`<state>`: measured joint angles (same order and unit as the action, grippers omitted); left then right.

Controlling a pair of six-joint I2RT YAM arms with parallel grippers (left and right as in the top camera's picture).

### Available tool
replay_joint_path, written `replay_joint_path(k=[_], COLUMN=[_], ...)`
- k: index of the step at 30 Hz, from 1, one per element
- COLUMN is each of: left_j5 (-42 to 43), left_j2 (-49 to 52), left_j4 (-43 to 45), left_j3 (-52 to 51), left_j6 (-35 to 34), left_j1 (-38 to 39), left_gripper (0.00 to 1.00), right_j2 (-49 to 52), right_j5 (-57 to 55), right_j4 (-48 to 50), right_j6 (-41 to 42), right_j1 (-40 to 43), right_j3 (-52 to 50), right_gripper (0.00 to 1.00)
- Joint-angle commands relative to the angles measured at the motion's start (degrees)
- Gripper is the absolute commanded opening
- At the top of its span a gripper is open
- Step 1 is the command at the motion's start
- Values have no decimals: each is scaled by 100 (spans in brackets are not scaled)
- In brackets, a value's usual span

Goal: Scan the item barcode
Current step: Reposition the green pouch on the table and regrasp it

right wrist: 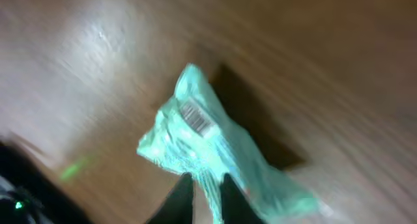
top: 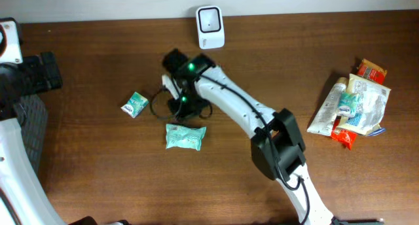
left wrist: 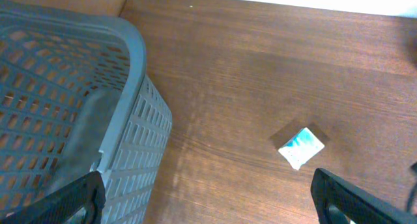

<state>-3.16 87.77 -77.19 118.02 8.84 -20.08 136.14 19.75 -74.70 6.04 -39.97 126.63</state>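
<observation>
A crumpled green packet [top: 185, 137] lies on the table's middle, just in front of my right gripper [top: 188, 112]. In the right wrist view, which is blurred, the packet [right wrist: 215, 152] shows a white barcode label [right wrist: 199, 120], and it lies below my right gripper's [right wrist: 203, 195] two narrowly spaced fingertips. The white scanner [top: 210, 27] stands at the back edge, behind that arm. My left gripper [left wrist: 208, 201] hangs open and empty over bare wood beside the basket; the overhead view shows it at the far left [top: 46, 71].
A grey slatted basket [left wrist: 65, 87] fills the left of the left wrist view. A small green-and-white packet [top: 134, 104] [left wrist: 301, 146] lies left of the right gripper. Several packaged items [top: 353, 106] are piled at the table's right side.
</observation>
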Motion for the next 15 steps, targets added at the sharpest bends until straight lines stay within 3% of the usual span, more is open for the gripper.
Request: replay_joint_path(k=[1, 5, 12, 13, 15], left_j5=[61, 61, 61, 59, 59], left_j2=[9, 9, 9, 9, 9], left_j4=[-2, -2, -2, -2, -2], left_j3=[15, 15, 15, 15, 15], left_j6=[70, 70, 70, 70, 70], left_j1=[-35, -35, -35, -35, -35], left_gripper=[99, 99, 99, 99, 99], right_j2=[-48, 0, 20, 20, 17], right_j5=[-599, -1016, -1019, -966, -879], right_j4=[-431, -538, 514, 533, 560], right_j6=[278, 846, 1294, 1292, 1290], right_j1=[-50, -203, -503, -485, -426], right_j3=[457, 28, -1792, -1825, -1755], right_gripper=[9, 4, 4, 5, 17])
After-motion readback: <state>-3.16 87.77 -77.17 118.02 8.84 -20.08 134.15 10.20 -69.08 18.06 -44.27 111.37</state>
